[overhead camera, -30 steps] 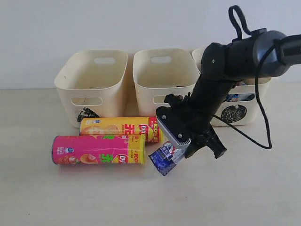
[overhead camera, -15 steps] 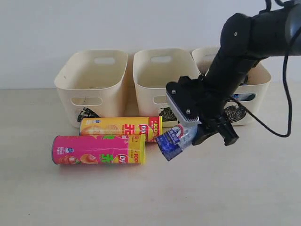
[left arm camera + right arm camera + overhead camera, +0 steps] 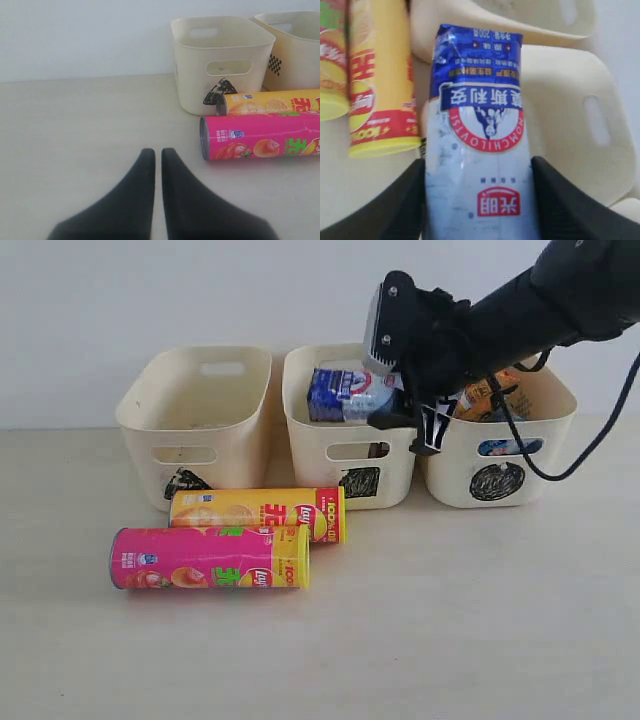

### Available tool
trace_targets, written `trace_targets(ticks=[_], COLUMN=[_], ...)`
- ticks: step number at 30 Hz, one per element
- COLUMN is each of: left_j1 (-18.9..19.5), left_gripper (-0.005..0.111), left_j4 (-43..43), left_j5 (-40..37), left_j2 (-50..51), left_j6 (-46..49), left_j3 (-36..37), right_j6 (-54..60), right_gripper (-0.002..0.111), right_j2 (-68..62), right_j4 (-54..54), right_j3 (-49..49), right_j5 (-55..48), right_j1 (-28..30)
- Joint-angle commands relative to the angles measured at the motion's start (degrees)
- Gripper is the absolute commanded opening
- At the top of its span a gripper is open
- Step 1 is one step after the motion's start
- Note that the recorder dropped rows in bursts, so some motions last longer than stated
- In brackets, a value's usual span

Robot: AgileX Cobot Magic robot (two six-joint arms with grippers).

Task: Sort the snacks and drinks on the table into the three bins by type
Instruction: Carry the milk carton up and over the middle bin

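- The right gripper (image 3: 388,392) pinches a blue-and-white drink carton (image 3: 345,393) by one end. In the right wrist view its two dark fingers (image 3: 402,202) press on opposite side faces.
- The carton's long axis is roughly level. It runs from the jaws out across the open mouth of the middle bin (image 3: 310,455), which carries the black square scribble. The free end points towards the left bin (image 3: 240,440).
- The carton hangs at about rim height. I cannot tell whether any part of it is below the rim.
- Judged from this, opening the jaws here should drop the carton flat into the middle bin. Its free end seems to sit near the bin's left wall, so it could catch there.
- The carton is glossy coated board with flat faces, a little dented, and probably gives under a squeeze.
- The left gripper (image 3: 155,152) sits well above the table (image 3: 450,640) with its fingers pressed together, holding nothing.
- The pink chip tube (image 3: 210,558) and the yellow chip tube (image 3: 255,512) lie on their sides, parallel and touching, in front of the left bin. The left arm is the nearer one.
- The tubes are rigid, slick cylinders and likely to roll.
- All three bins are smooth cream plastic with rounded corners and handle slots. The right bin (image 3: 540,470) holds something orange and crinkly.
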State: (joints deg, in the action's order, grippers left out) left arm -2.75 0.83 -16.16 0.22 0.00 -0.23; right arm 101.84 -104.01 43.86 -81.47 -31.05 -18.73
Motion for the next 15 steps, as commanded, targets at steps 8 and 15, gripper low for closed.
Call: trace_targets(ticks=[8,15], left_j1=[0.1,0.1], left_gripper=[0.004,0.004], left_j4=[0.1,0.1], left_j5=[0.2,0.2], left_j2=[-0.2,-0.2], left_j6=[0.4,0.4], left_j3=[0.2,0.2], right_j6=[-1.1,-1.4], right_gripper=[0.0,0.0], right_j2=[-3.5,-8.9], right_j4=[13.0,17.9], right_j3=[-0.6,-6.1], right_j5=[16.6,19.3], right_j1=[0.5,0.5])
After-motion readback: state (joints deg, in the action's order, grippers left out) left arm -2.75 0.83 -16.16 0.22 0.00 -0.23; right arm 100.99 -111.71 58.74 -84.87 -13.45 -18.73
